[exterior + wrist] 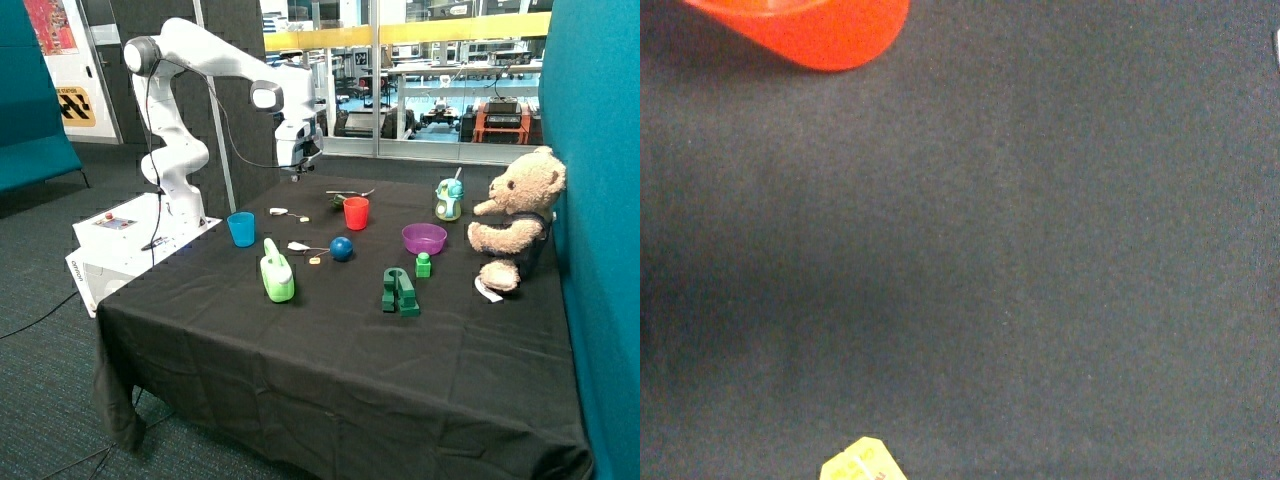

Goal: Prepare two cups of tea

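Note:
The light blue cup [241,229] and the red cup [356,212] stand upright on the black cloth, apart from each other. One white tea bag [279,211] lies between them, its tag [304,218] beside it. A second tea bag [298,246] lies nearer the front, by the blue ball [342,249]. My gripper [298,172] hangs in the air above the table's far edge, behind the first tea bag and touching nothing. The wrist view shows the red cup's side [810,30], a pale yellow tag [862,462] and bare cloth.
A green watering can [277,272] stands in front of the blue cup. A purple bowl [424,238], green blocks [399,291], a lidded cup with a straw [449,200] and a teddy bear [515,215] sit on the far side of the red cup. A spoon [350,194] lies behind the red cup.

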Robot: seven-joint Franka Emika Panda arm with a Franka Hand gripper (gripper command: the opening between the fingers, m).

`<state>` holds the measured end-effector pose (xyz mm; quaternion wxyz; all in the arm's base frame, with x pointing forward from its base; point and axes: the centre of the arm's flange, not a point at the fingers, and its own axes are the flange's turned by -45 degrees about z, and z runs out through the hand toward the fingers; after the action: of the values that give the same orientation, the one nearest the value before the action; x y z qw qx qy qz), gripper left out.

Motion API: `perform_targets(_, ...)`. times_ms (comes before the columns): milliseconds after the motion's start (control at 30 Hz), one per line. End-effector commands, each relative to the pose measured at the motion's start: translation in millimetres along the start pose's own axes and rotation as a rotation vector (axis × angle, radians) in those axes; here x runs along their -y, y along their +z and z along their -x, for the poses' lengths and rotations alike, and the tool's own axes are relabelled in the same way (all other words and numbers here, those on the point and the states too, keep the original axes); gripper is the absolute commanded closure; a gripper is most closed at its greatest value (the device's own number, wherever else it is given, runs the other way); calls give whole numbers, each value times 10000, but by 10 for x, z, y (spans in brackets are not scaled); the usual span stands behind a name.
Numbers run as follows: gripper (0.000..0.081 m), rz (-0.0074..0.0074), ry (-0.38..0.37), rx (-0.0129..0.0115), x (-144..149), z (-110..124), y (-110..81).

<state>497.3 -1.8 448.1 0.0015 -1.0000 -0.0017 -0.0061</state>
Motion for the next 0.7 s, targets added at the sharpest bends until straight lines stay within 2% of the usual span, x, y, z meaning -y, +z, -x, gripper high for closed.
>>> perform_targets(0, 0, 32, 515, 121, 18, -27, -19)
perform_targets(33, 0, 34, 871, 120, -22, -24, 2)
perform_targets(100, 0, 35, 911, 120, -58, -21, 23)
perform_targets(133, 194, 35, 934, 120, -70, -19, 30)
perform_targets(167, 296, 35, 1001, 120, -89, -14, 43)
perform_targets(233, 372, 35, 1038, 120, -114, -8, 63)
perform_targets(333, 393, 36, 1088, 120, -151, 7, 100)
perform_targets(667, 387, 35, 1008, 120, -286, 28, 302)
